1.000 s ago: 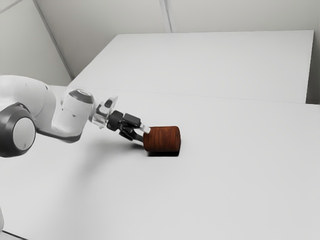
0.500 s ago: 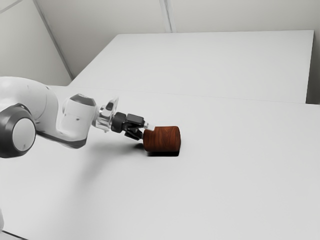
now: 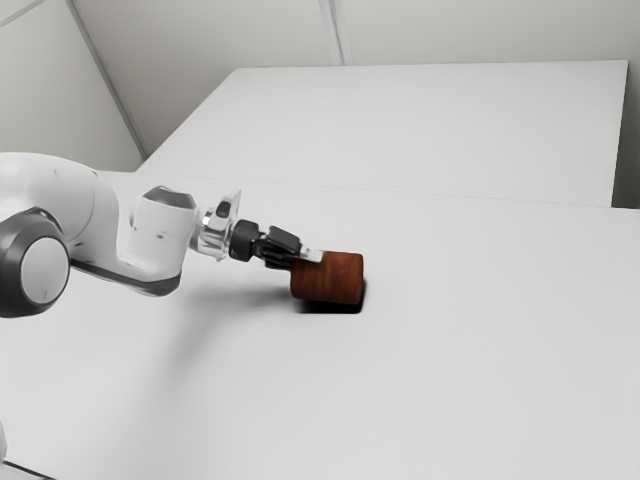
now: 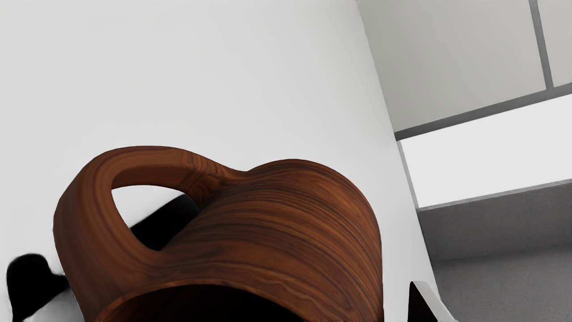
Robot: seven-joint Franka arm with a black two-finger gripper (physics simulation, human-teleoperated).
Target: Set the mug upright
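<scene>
The white-and-grey jointed arm [image 3: 155, 235] reaches from the exterior view's left, its wrist low, sloping slightly downward. Its open fingers [image 3: 313, 256] are at the brown wood-grained cylindrical mug [image 3: 338, 280], which lies on its side on the smooth white desk [image 3: 450, 370], mouth towards the arm.

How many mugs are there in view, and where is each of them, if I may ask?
1. The brown mug lies on its side on the white table, near the exterior view's middle, at the arm's far end. I see no sign of another hidden.
</scene>
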